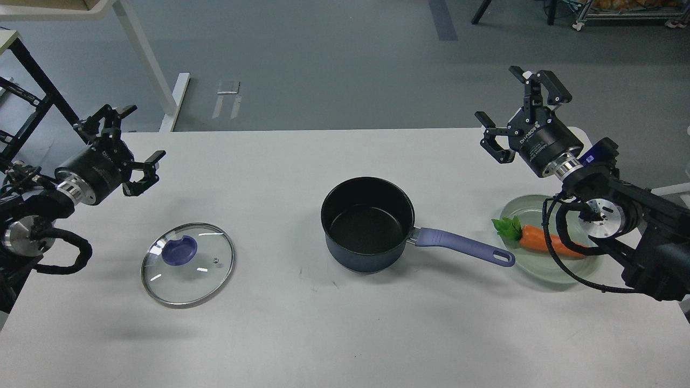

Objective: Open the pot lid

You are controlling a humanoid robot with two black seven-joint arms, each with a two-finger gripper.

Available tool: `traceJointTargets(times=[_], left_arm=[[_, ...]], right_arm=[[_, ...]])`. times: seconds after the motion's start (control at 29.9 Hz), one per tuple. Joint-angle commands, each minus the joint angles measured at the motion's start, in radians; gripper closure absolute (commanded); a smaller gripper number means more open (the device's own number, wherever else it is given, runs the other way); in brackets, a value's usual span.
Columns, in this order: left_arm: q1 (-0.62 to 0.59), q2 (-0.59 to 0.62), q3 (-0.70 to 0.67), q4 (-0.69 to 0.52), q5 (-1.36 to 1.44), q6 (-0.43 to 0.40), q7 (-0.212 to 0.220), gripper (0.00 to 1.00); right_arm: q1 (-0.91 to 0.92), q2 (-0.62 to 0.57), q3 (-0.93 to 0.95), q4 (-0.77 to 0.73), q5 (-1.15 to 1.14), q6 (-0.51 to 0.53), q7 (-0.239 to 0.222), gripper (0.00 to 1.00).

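Already the lid [187, 264] lies flat on the bench [302, 334], well apart from the open pot [368, 225], so the job looks done. Both grippers, left [132, 148] and right [520, 105], hang high with jaws spread, holding nothing.

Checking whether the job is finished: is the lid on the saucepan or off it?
Off. The glass lid lies flat on the table, apart from the saucepan, whose black inside is uncovered.
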State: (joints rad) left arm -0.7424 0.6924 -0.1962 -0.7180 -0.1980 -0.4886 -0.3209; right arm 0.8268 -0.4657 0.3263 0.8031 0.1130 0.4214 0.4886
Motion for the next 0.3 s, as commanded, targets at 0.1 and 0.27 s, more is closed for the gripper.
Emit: traceJointTargets(times=[0.1,0.27], left_arm=[[0.009,-0.005,-0.003,-0.001,0.000,0.000,0.000,0.01],[0.009,-0.004,-0.006,-0.001,0.000,0.000,0.000,0.01]], right_arm=[[-0.006,0.019,0.002,-0.001,-0.007,-0.006,0.000,0.00],[-0.012,0.025,0.013,0.004,-0.007,-0.007,0.000,0.00]])
